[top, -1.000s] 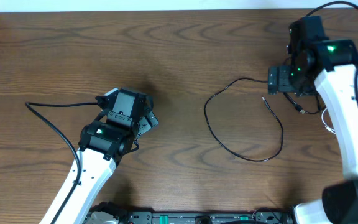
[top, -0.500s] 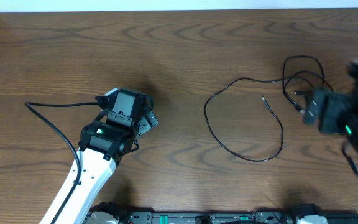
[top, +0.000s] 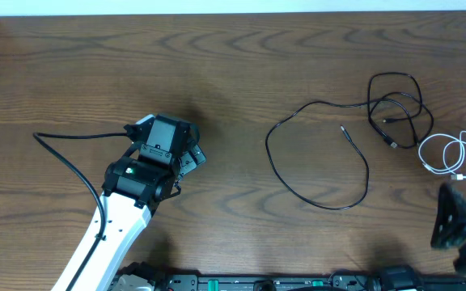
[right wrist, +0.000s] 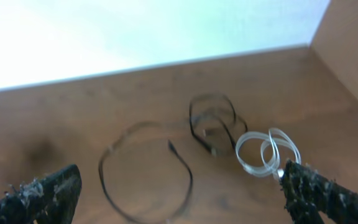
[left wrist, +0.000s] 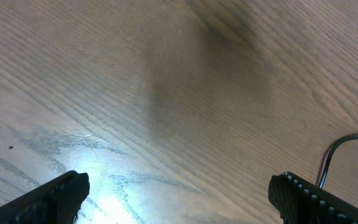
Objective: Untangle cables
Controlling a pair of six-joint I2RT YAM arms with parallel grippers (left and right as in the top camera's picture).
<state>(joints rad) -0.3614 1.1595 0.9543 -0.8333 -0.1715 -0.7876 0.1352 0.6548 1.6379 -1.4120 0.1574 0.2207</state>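
The black cable makes a wide loop (top: pixel 318 158) on the wooden table and ends in a small tangled coil (top: pixel 395 105) at the far right. The white cable (top: pixel 451 153) is coiled just right of and below that tangle. My right gripper (top: pixel 458 226) is a blurred dark shape at the near right corner, well short of both. The right wrist view has its jaws (right wrist: pixel 179 196) wide open and empty, with the black loop (right wrist: pixel 145 168) and white coil (right wrist: pixel 266 152) beyond. My left gripper (top: pixel 186 153) hovers open over bare wood at centre left, its jaws empty.
The left arm's thicker black cable (top: pixel 63 153) trails across the table to the left. A thin dark cable curve (left wrist: pixel 337 152) enters the left wrist view at the right edge. A pale wall (right wrist: pixel 135 37) borders the table's far edge.
My right arm has pulled back from the far right toward the near right corner, uncovering the black tangle and the white coil. The left arm has not moved.
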